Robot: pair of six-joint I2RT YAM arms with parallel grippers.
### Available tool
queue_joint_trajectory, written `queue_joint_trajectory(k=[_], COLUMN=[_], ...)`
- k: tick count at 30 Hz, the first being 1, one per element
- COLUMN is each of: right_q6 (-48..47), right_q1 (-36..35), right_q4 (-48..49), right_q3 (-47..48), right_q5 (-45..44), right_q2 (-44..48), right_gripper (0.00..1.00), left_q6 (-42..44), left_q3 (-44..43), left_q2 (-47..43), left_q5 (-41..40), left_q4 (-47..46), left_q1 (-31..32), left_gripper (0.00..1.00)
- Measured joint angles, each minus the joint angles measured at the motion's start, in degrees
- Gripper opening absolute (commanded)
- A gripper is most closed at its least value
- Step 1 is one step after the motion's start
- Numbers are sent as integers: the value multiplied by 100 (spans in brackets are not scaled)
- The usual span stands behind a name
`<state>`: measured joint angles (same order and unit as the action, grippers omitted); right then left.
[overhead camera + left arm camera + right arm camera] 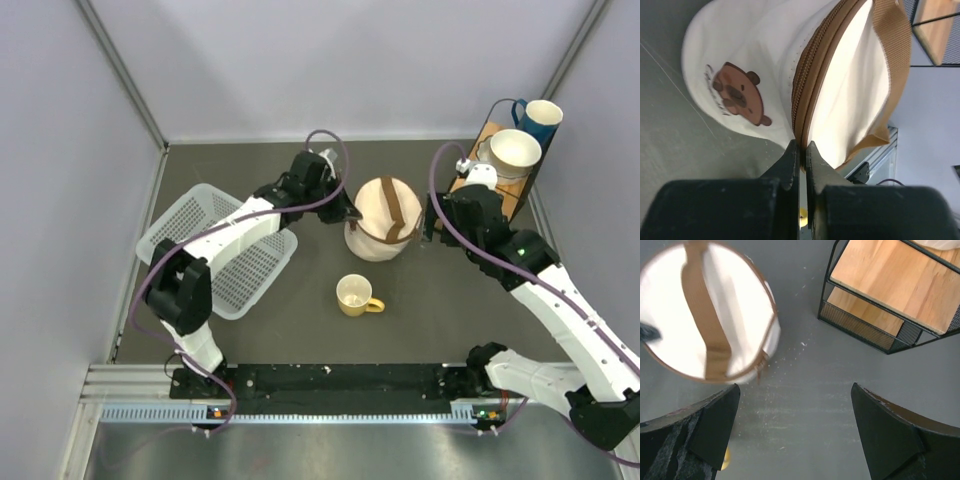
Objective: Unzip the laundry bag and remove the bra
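Note:
The laundry bag [385, 222] stands mid-table, a cream pouch with a brown strap [707, 330] across its zipped round lid. In the left wrist view the laundry bag [750, 55] shows a bear print and its brown zip [807, 65]. My left gripper [351, 214] [802, 146] is at the bag's left side, shut, its tips pinched on the zip seam. My right gripper [433, 222] [795, 390] hangs open over bare table just right of the laundry bag [670, 315], holding nothing. The bra is hidden.
A yellow mug [356, 295] stands in front of the bag. A white lattice basket [215, 250] lies at the left under the left arm. A wooden shelf rack [505, 185] [890, 295] with a bowl [515, 152] and a blue cup [540, 120] sits at the back right.

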<state>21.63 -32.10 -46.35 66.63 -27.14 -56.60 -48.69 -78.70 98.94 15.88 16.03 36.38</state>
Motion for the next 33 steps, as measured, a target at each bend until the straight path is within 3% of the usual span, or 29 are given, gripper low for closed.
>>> queue_joint_trajectory(k=[3,4,5,8,10,11,16,22,28,33], right_q6=[2,2,2,7,17,28,57,61,44,42], right_q1=[63,74,76,76,76,76,83,83,85,85], right_q4=[7,-4,4,9,15,11,17,103,240,385], right_q3=[-55,-59,-59,-59,-57,-57,-59,-39,129,249], right_q5=[83,118,157,269,354,407,544,778,918,975], right_q2=[4,-2,-9,-46,-96,-127,-214,-457,-721,-800], right_gripper=[95,94,94,95,95,95,95,95,95,95], left_q6=[568,750,922,1539,1862,1971,2173,1969,717,-157], left_q3=[-649,-1014,-1362,-2763,-3375,-3501,-3355,-2367,-304,20], left_q2=[210,391,584,1458,1891,2000,1993,1198,-601,-765], left_q5=[638,883,1067,1657,1751,1766,1707,1220,494,-15], left_q4=[400,575,721,1200,1482,1635,2063,1974,992,302], left_q1=[-435,-621,-772,-1202,-1368,-1408,-1401,-1397,-1266,-647], left_gripper=[2,32,46,74,78,85,92,96,93,91])
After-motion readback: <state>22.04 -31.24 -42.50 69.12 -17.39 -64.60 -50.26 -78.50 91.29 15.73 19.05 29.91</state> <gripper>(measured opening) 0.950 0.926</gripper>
